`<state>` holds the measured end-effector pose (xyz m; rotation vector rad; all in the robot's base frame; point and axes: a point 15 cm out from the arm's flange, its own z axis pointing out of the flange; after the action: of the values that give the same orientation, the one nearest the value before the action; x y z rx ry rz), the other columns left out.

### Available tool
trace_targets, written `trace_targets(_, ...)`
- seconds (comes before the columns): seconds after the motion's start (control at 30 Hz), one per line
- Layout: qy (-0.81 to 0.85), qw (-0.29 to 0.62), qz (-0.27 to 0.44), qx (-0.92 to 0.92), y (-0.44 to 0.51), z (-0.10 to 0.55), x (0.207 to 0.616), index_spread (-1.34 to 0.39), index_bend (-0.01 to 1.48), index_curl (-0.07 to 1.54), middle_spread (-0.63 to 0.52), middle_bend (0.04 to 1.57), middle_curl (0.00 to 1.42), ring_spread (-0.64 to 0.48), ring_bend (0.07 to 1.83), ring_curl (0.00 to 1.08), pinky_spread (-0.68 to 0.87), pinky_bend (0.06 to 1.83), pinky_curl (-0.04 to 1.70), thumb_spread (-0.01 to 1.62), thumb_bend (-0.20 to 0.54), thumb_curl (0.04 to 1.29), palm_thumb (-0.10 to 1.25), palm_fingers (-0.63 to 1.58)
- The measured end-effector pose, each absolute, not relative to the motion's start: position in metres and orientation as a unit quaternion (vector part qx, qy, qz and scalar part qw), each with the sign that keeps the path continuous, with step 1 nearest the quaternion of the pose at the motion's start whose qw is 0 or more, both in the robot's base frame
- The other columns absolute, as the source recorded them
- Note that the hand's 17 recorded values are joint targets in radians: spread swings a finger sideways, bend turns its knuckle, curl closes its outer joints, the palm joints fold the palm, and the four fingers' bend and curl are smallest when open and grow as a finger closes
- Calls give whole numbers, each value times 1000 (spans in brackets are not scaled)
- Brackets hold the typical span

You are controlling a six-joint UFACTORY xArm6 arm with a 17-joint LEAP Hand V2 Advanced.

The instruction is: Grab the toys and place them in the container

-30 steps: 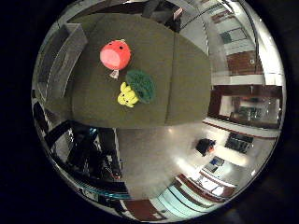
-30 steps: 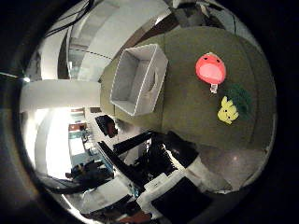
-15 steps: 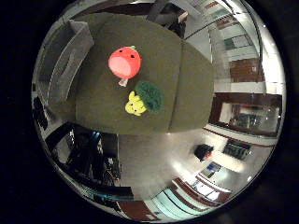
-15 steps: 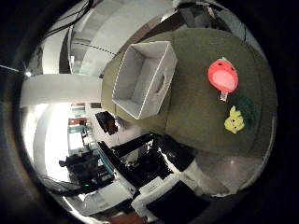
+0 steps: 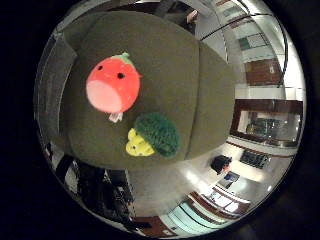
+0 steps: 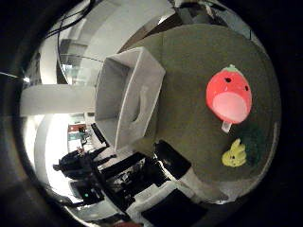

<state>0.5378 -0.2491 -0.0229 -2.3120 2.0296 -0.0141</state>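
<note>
Red strawberry plush (image 5: 113,88), white tag (image 5: 115,117) unreadable

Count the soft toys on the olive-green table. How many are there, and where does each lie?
2. The red strawberry toy lies on the table; the green and yellow broccoli toy lies beside it, nearer the table's edge. The container looks empty.

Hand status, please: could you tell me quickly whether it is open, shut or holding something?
Right hand: holding nothing.

Counted on the olive table (image 5: 200,85): two toys, one red strawberry plush (image 5: 113,89) and one green-and-yellow knitted broccoli (image 5: 152,135); one white container (image 6: 128,104).
</note>
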Motion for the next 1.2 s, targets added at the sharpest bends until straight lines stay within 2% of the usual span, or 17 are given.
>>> trace_targets(0.27, 666, 32, -13, -745, -278, -56, 561, -293, 172, 301, 112, 190, 306, 210, 232, 273, 355, 429, 185, 1114, -21, 303, 552, 22)
trace_targets(0.63, 669, 19, 21, -743, -282, -117, 541, -280, 171, 301, 122, 191, 306, 220, 236, 271, 380, 450, 183, 1103, -23, 301, 543, 55)
trace_targets(0.9, 656, 6, 42, -753, -267, -147, 528, -232, 159, 288, 130, 199, 317, 225, 285, 277, 405, 492, 174, 1096, -22, 301, 536, 158)
trace_targets(1.1, 649, -4, 52, -759, -258, -152, 527, -223, 177, 288, 77, 214, 326, 191, 400, 284, 380, 568, 147, 1088, -21, 308, 540, 381)
trace_targets(1.2, 649, -17, 56, -759, -259, -153, 523, -275, 204, 303, -21, 288, 347, 57, 535, 297, 291, 604, 100, 1082, -19, 313, 561, 667)
